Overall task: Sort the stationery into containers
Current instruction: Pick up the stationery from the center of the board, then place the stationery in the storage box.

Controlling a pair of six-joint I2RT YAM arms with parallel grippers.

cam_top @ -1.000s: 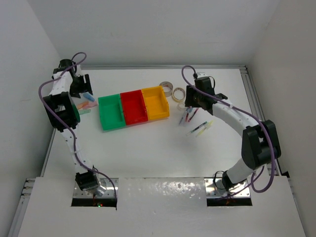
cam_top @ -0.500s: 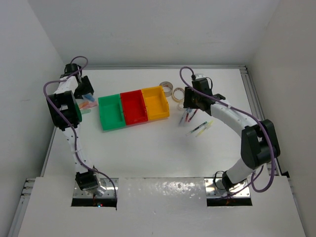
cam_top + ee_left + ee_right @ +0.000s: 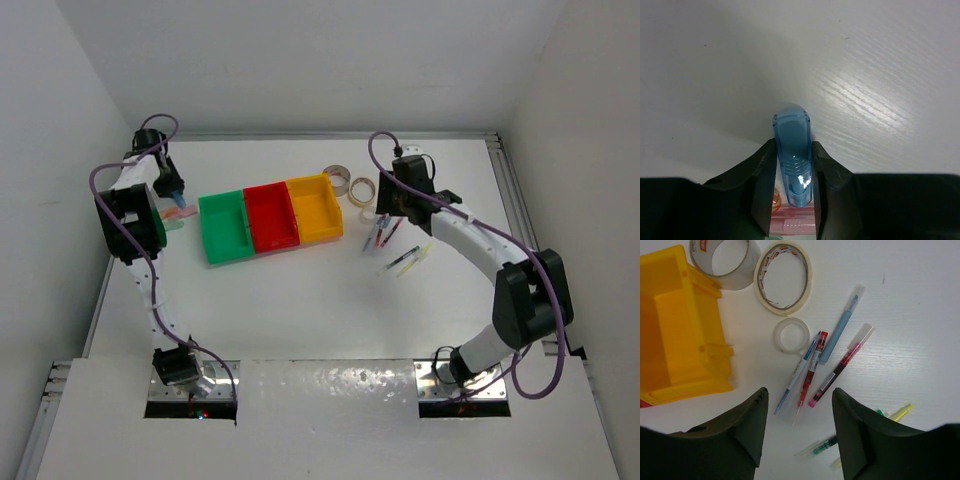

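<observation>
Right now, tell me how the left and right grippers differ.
The left gripper is closed on a translucent blue block; the right gripper stands open and empty. The left gripper is left of the green bin; the right gripper hovers over loose pens beside the yellow bin. Both face down toward the white table.

I see a white surface (image 3: 300, 320) carrying a green bin (image 3: 226, 228), a red bin (image 3: 272, 217) and a yellow bin (image 3: 315, 209) joined in a row. Short pastel pieces (image 3: 180, 214) lie just left of the green bin, a blue piece (image 3: 792, 155) among them. Three tape rolls (image 3: 783, 277) and scattered pens (image 3: 812, 367) lie right of the yellow bin.
</observation>
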